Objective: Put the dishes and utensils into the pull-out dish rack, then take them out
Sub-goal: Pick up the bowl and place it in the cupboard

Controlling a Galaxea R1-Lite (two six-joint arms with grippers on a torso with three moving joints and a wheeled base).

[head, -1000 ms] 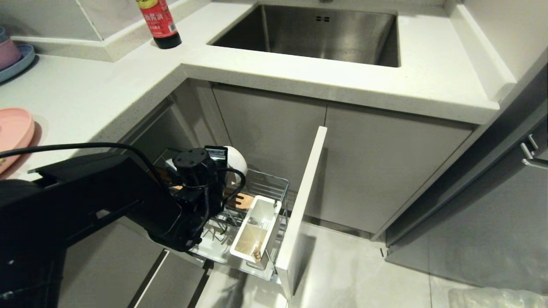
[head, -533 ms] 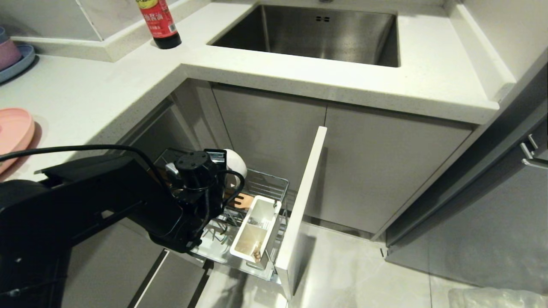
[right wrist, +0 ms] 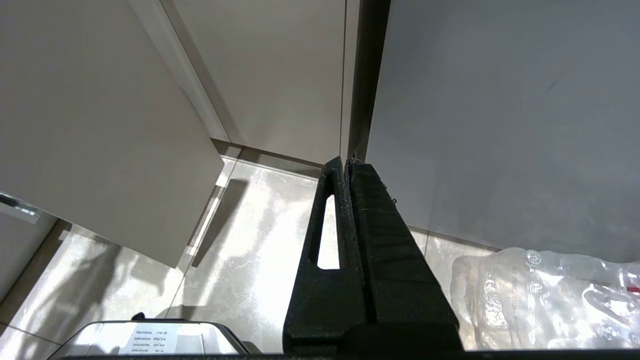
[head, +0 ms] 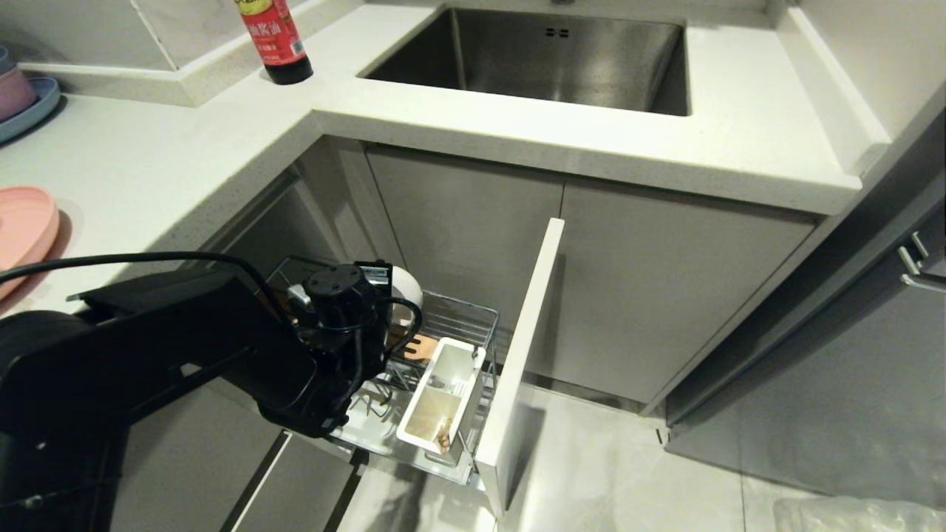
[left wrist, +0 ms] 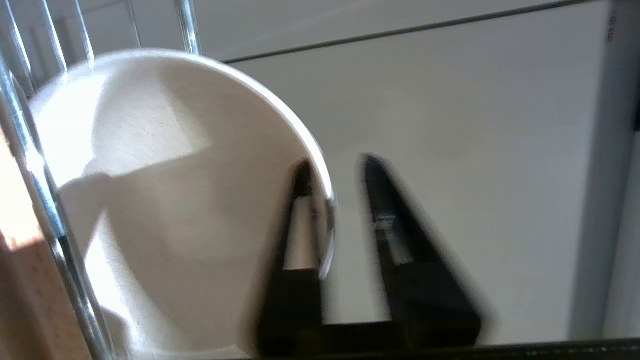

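One cream-white bowl: standing on edge in my pull-out dish rack, leaning against the chrome wires beside the slotted wooden board. My left gripper straddles its rim, one finger inside the bowl, one outside, jaws parted narrowly with a gap showing on the outer side; the grip looks slackened, not pinching.

One white utensil caddy: in the rack's front, just behind the pale front panel; contents too small to count.

One salmon-pink divided plate: on the counter, at my far left, well apart from the rack.

One soy sauce bottle: upright by the steel sink.

One stack of blue and pink dishes: counter's far corner.

My right gripper: one, fingers pressed together, holding nothing, hanging above the floor tiles.
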